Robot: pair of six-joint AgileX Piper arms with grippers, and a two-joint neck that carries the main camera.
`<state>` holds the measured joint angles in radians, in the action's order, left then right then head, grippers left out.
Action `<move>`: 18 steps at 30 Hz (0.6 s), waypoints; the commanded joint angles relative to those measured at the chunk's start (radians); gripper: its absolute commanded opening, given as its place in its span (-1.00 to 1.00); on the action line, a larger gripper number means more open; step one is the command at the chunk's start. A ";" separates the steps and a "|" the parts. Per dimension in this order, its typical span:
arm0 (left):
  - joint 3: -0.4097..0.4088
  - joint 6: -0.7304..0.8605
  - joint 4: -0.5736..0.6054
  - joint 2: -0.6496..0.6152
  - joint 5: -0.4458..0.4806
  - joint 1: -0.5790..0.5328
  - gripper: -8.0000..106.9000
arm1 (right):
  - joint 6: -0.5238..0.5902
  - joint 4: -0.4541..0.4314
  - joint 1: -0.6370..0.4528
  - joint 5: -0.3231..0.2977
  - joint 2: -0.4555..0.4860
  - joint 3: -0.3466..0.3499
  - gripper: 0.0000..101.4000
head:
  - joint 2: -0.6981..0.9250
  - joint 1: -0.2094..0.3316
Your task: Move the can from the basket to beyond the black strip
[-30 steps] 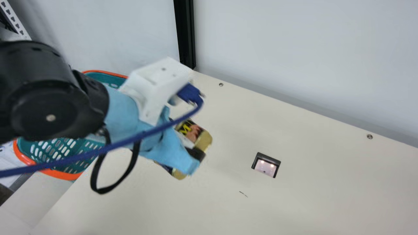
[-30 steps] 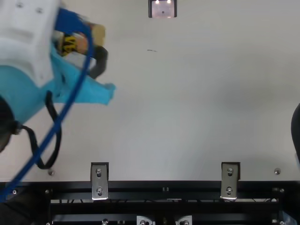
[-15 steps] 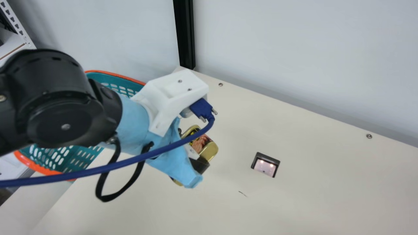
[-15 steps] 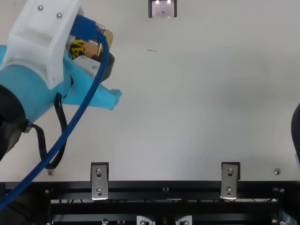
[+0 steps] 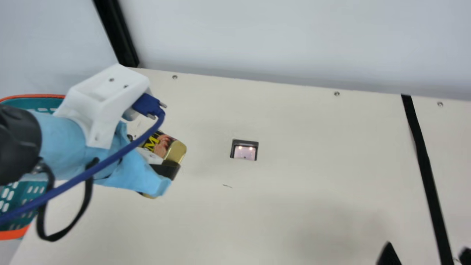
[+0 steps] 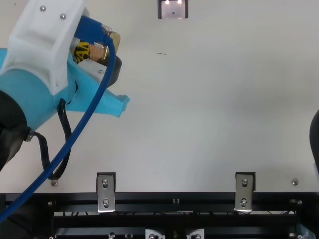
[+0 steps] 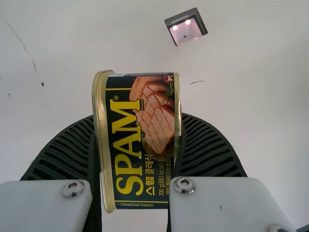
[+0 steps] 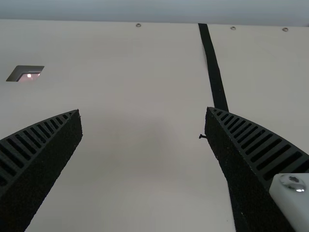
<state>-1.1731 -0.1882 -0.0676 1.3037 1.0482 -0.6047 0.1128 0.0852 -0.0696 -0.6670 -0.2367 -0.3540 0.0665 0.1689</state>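
Left of centre in the main view, the left end effector clasps the can between its fingers; lower right, the right end effector gapes.

Oblique main view, steeper top view, shared table

- Forms a flat, pale cream worktop.
- Carries a narrow black strip, running from the back edge toward the front.
- Holds a dark-framed window with two lights glowing inside, left of the black strip in the main view.
- Bears screws along the back edge.
- Shows a thin dark mark near the window.
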 commanded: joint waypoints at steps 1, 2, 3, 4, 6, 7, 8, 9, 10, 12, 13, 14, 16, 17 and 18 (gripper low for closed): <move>0.000 0.000 0.000 0.000 0.000 0.000 -0.68 | 0.000 0.000 0.000 0.000 0.000 0.000 1.00 | -0.024 -0.013; -0.001 0.002 0.001 0.001 0.000 0.002 -0.68 | 0.000 0.000 0.000 0.000 0.000 0.000 1.00 | -0.024 -0.013; -0.001 0.006 0.000 0.001 0.000 -0.001 -0.68 | 0.000 0.000 0.000 0.000 0.000 0.000 1.00 | -0.024 -0.013; -0.001 0.013 -0.002 0.003 0.000 -0.003 -0.68 | 0.000 0.000 0.000 0.000 0.000 0.000 1.00 | -0.024 -0.013; -0.002 0.037 -0.005 0.006 -0.003 -0.015 -0.68 | 0.000 0.000 0.000 0.000 0.000 0.000 1.00 | -0.024 -0.013; -0.002 0.053 -0.005 0.009 -0.003 -0.023 -0.68 | 0.000 0.000 0.000 0.000 0.000 0.000 1.00 | -0.024 -0.013; -0.002 0.074 -0.005 0.011 -0.002 -0.032 -0.68 | 0.000 0.000 0.000 0.000 0.000 0.000 1.00 | -0.024 -0.013; -0.002 0.095 -0.005 0.014 -0.001 -0.042 -0.68 | 0.000 0.000 0.000 0.000 0.000 0.000 1.00 | -0.024 -0.013; -0.002 0.117 -0.006 0.018 0.001 -0.052 -0.68 | 0.000 0.000 0.000 0.000 0.000 0.000 1.00 | -0.024 -0.013; -0.003 0.164 -0.010 0.027 0.007 -0.073 -0.68 | 0.000 0.000 0.000 0.000 0.000 0.000 1.00 | -0.024 -0.013; -0.004 0.188 -0.014 0.033 0.009 -0.084 -0.68 | 0.000 0.000 0.000 0.000 0.000 0.000 1.00 | -0.024 -0.013; -0.005 0.210 -0.017 0.039 0.012 -0.095 -0.68 | 0.000 0.000 0.000 0.000 0.000 0.000 1.00 | -0.024 -0.013; -0.008 0.254 -0.026 0.051 0.015 -0.115 -0.68 | 0.000 0.000 0.000 0.000 0.000 0.000 1.00 | -0.024 -0.013; -0.010 0.274 -0.032 0.058 0.014 -0.126 -0.68 | 0.000 0.000 0.000 0.000 0.000 0.000 1.00 | -0.024 -0.013; -0.011 0.294 -0.036 0.064 0.013 -0.136 -0.68 | 0.000 0.000 0.000 0.000 0.000 0.000 1.00 | -0.024 -0.013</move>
<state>-1.1837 0.0604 -0.0979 1.3635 1.0623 -0.7289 0.1128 0.0852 -0.0696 -0.6670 -0.2367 -0.3540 0.0461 0.1535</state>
